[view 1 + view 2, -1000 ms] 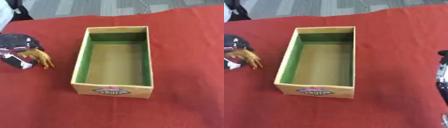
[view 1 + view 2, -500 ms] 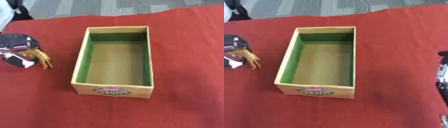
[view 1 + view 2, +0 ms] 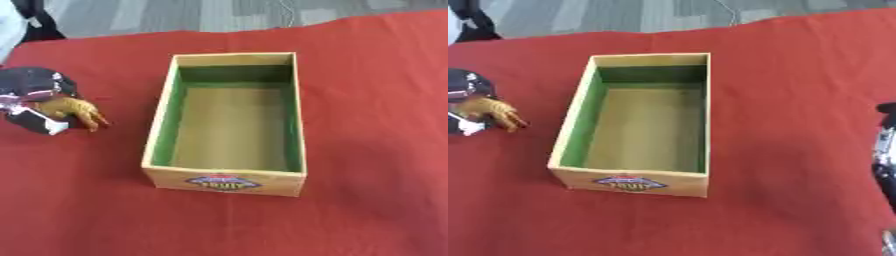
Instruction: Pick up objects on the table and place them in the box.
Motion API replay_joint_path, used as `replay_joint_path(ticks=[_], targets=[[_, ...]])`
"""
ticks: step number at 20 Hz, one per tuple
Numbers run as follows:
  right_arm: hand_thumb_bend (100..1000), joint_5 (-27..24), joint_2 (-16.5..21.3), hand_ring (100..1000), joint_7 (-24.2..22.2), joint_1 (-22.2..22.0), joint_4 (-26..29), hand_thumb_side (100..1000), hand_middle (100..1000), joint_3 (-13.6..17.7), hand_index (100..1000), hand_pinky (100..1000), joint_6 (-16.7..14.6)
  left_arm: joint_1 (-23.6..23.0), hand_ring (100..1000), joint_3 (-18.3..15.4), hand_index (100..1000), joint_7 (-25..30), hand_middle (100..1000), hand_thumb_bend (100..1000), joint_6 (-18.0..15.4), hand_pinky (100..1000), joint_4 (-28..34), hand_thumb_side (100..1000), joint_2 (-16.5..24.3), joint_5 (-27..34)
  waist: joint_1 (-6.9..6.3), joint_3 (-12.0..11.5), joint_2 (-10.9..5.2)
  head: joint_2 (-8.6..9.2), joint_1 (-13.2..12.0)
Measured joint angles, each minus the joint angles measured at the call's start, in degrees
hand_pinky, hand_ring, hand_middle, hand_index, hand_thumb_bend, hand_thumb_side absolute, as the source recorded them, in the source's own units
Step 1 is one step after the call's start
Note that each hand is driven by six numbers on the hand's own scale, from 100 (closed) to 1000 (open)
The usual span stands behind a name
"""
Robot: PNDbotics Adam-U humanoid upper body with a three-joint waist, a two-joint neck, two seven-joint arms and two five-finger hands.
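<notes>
Left hand [image 3: 35, 97] curls around a brown toy animal [image 3: 77, 110]; the empty wooden box [image 3: 229, 172] stands just to its right, long axis running away from the robot.

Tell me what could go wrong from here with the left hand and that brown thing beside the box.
1. The left hand is curled round the small brown thing, part of which juts out, so it could slip on the lift.
2. The box wall stands close by; a low carry could clip its rim.
</notes>
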State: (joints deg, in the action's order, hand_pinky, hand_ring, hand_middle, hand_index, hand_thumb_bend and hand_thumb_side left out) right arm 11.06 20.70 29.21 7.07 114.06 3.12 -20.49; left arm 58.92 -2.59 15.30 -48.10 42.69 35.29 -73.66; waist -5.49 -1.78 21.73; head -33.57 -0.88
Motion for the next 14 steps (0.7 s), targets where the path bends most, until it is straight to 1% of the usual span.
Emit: replay_joint_path(ticks=[1,2,3,9,14], targets=[[100,0.0,-0.12,570,0.01,0.0,0.0,460,399,0.0,763,869,0.01,-0.03,699,0.0,530,-0.01,511,100,-0.01,755,0.0,306,0.0,0.21,0.01,0.0,0.0,0.0,0.0],[100,0.0,-0.23,570,0.01,0.0,0.0,460,399,0.0,763,869,0.01,-0.05,696,0.0,533,-0.03,511,100,-0.03,753,-0.01,281,0.0,0.48,0.02,0.01,0.0,0.0,0.0],[100,0.0,-0.26,570,0.01,0.0,0.0,460,398,0.0,762,869,0.01,-0.13,682,0.0,517,-0.05,500,100,-0.05,740,-0.03,245,0.0,0.85,0.04,0.01,0.0,0.0,0.0],[100,0.0,-0.33,571,0.01,0.0,0.0,459,399,0.01,763,870,0.01,-0.51,662,0.01,520,0.02,479,100,0.02,728,-0.99,245,-0.04,4.53,0.28,0.12,0.0,-0.01,0.0],[100,-0.02,-0.34,571,0.01,0.0,0.0,457,399,0.02,763,871,0.01,-0.58,646,0.03,499,1.01,464,100,1.01,714,-1.43,258,-0.06,7.38,0.31,0.12,0.0,-0.02,0.0]])
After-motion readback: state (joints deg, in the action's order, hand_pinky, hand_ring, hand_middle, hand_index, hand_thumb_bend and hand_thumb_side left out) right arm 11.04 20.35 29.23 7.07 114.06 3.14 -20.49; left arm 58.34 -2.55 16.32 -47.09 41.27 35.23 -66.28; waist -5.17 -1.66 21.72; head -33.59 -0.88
